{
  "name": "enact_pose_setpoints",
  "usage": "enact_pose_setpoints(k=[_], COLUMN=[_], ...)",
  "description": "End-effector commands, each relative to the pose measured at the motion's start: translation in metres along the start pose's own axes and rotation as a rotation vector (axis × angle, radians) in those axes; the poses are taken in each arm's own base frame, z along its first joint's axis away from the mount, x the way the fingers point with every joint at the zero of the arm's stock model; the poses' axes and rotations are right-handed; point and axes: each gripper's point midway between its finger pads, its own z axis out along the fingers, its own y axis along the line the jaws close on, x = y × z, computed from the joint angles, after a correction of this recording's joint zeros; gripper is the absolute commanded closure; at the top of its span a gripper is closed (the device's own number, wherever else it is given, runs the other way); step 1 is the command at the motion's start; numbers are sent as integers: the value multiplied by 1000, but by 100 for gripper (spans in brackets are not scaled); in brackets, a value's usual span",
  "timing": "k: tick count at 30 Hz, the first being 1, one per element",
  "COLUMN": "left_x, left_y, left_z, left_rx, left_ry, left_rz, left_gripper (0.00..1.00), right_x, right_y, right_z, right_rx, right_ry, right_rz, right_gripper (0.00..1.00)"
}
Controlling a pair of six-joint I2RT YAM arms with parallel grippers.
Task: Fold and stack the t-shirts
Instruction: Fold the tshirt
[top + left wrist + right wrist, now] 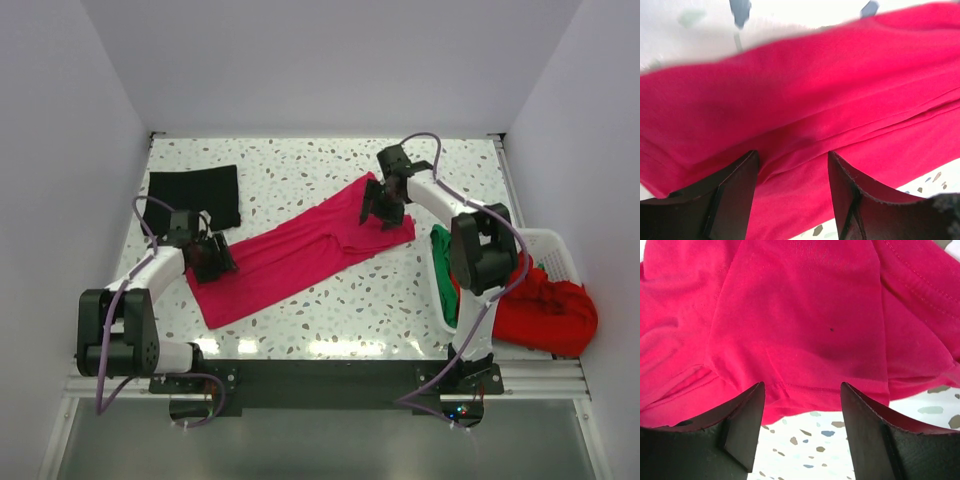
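Magenta t-shirt (290, 260) lies beneath left pincer (792, 156) and right pincer (802, 387), both parted, empty; its hem and bare bench (805, 450) between right's tips.

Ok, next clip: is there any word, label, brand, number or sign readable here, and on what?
None readable in any view.
The pink shirt, black shirt, basket and table show no print or tag.
The dark speck on the pink shirt in the right wrist view is a spot, not a character.
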Motion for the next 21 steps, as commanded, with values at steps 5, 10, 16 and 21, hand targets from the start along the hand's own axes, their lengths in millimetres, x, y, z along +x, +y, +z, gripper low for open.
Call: enact_pose_setpoints(k=[5, 10, 16, 21], left_x=[34, 47, 67, 93], left_y=[0, -5, -14, -29], left_z=[12, 7, -2, -5], left_rx=[11, 15, 20, 78], left_ry=[107, 133, 167, 188], left_rz=[-107, -132, -142, -160], left_gripper=[39, 39, 39, 39], right_x=[0, -18, -56, -100], right_y=[-14, -28, -33, -17], right_z=[43, 59, 83, 95], right_rx=[89, 193, 218, 138], right_ry=[50, 48, 11, -39], right_rz=[12, -3, 36, 61], right_gripper=[36, 36, 35, 35])
